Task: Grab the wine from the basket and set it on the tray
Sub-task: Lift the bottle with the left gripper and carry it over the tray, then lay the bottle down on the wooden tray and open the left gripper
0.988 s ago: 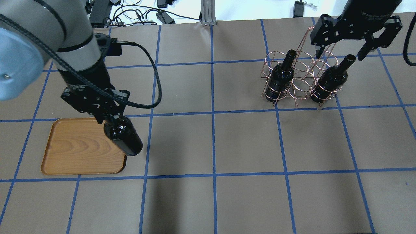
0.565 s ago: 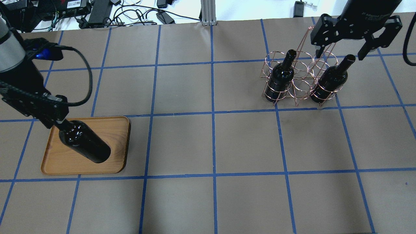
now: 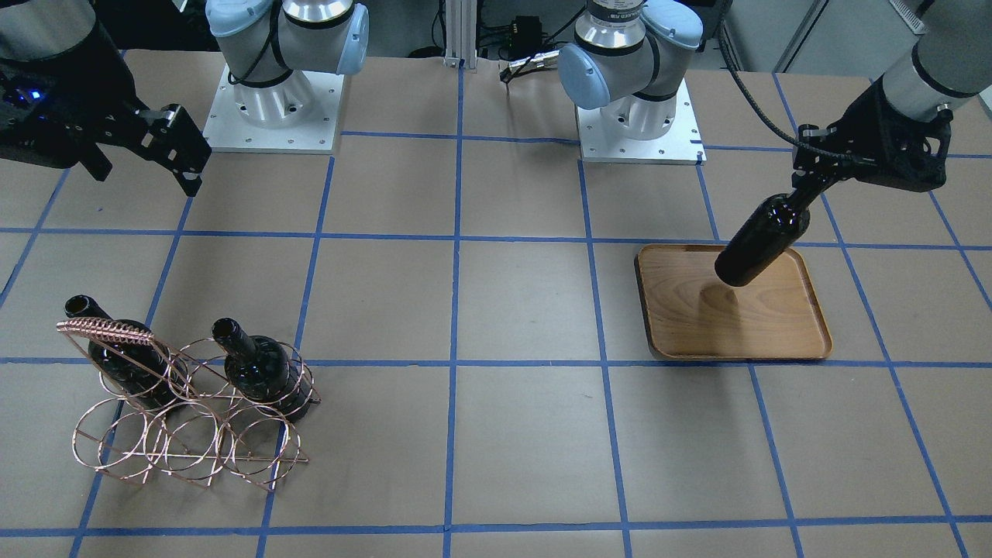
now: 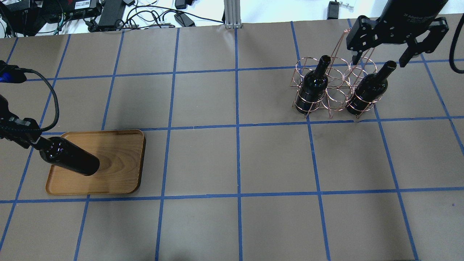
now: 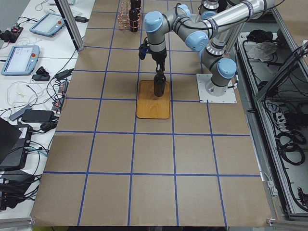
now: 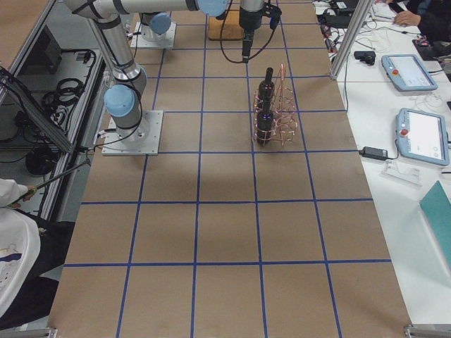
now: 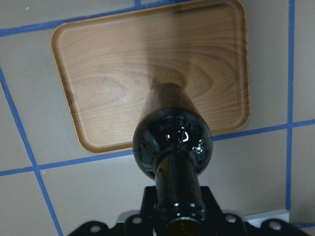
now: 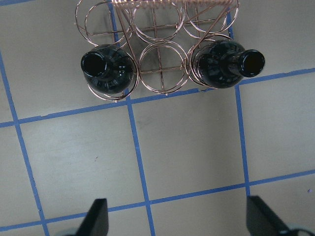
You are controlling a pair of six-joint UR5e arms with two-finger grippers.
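Note:
My left gripper (image 4: 22,135) is shut on the neck of a black wine bottle (image 4: 69,161) and holds it over the left part of the wooden tray (image 4: 116,170). The bottle's base hangs a little above the wood. The left wrist view shows the bottle (image 7: 172,142) over the tray (image 7: 123,73). Two more bottles (image 4: 311,87) (image 4: 368,90) stand in the copper wire basket (image 4: 335,96) at the far right. My right gripper (image 4: 380,61) is open and empty above the basket's far side. Its wrist view shows the basket (image 8: 157,73) below.
The table is covered in brown paper with a blue tape grid (image 4: 237,125). Cables and power supplies (image 4: 145,16) lie beyond the far edge. The two arm bases (image 3: 271,108) (image 3: 639,116) stand on the robot's side. The basket's handle bar (image 3: 108,333) rises above its rings.
My left arm has carried the bottle leftward, from the tray's right edge to over its left part. The right arm and the basket have not moved.

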